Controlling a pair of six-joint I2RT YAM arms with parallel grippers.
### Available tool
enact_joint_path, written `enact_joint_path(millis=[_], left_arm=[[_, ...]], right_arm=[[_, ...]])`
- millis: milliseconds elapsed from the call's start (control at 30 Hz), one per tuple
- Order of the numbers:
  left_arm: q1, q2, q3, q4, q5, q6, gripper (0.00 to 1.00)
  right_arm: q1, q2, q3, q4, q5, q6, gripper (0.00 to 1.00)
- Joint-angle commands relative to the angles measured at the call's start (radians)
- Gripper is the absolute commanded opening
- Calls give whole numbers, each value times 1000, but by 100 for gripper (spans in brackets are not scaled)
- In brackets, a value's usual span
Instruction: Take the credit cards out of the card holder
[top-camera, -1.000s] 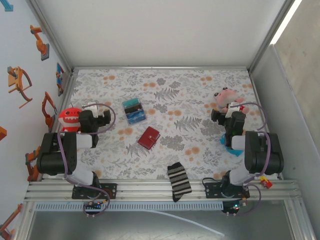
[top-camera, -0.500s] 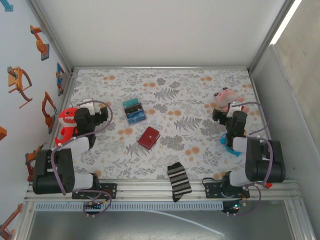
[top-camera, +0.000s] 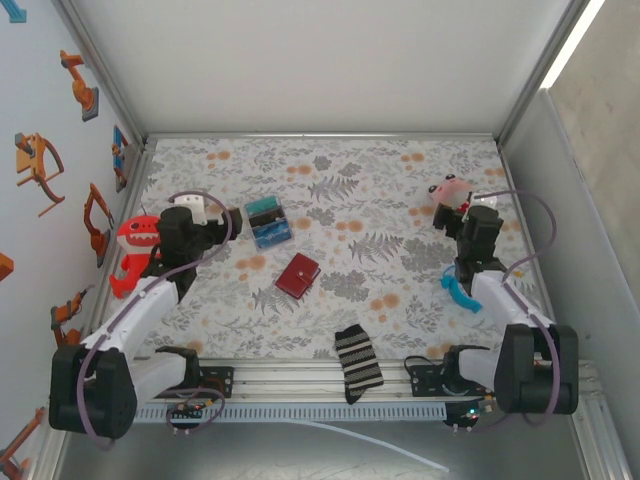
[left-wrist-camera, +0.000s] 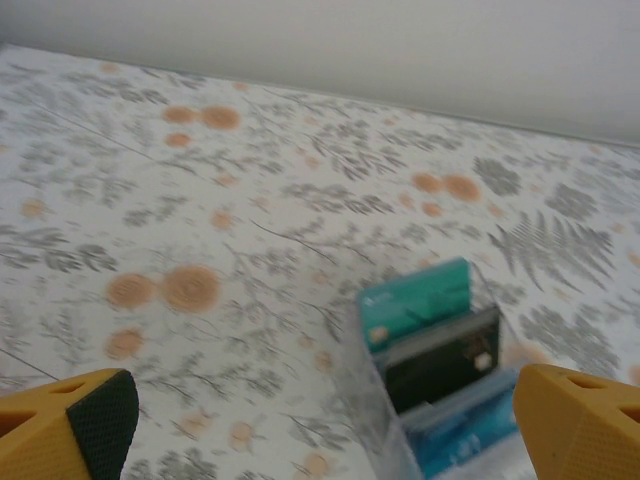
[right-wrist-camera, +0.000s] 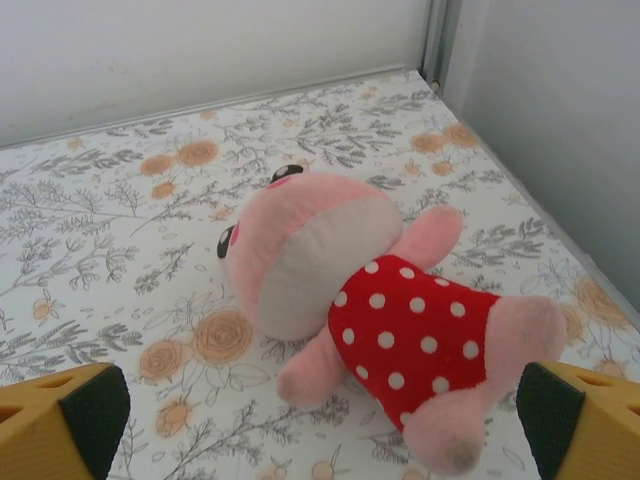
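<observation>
The card holder (top-camera: 298, 275), a small dark-red wallet, lies shut on the floral mat near the middle. The credit cards are in a clear box beside it. My left gripper (top-camera: 222, 228) hangs open to the wallet's upper left, pointing at the clear box. In the left wrist view the left gripper (left-wrist-camera: 325, 440) has nothing between its yellow fingertips (left-wrist-camera: 70, 425). My right gripper (top-camera: 462, 208) is far right of the wallet, open, just short of a pink plush. The right wrist view shows the right gripper (right-wrist-camera: 320, 420) with wide-apart fingertips (right-wrist-camera: 575, 420) either side of that plush.
A clear box (top-camera: 268, 222) (left-wrist-camera: 440, 370) holds upright teal, black and blue credit cards. The pink plush in a red dotted dress (top-camera: 447, 190) (right-wrist-camera: 330, 270) lies at the right. A red shark toy (top-camera: 135, 240), a striped sock (top-camera: 358, 362) and a blue object (top-camera: 458, 290) also lie on the mat.
Both arms have unfolded and reached forward. The left gripper moved right towards the clear box, and the right gripper moved up towards the pink plush. The wallet has not moved.
</observation>
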Motion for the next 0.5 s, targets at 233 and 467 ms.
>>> enact_joint_path(millis=[233, 467], left_arm=[[-272, -94, -28, -271, -14, -163, 97], [-469, 55, 11, -290, -23, -160, 97]], right_arm=[[212, -85, 177, -553, 221, 211, 99], [303, -61, 253, -733, 230, 330, 100]])
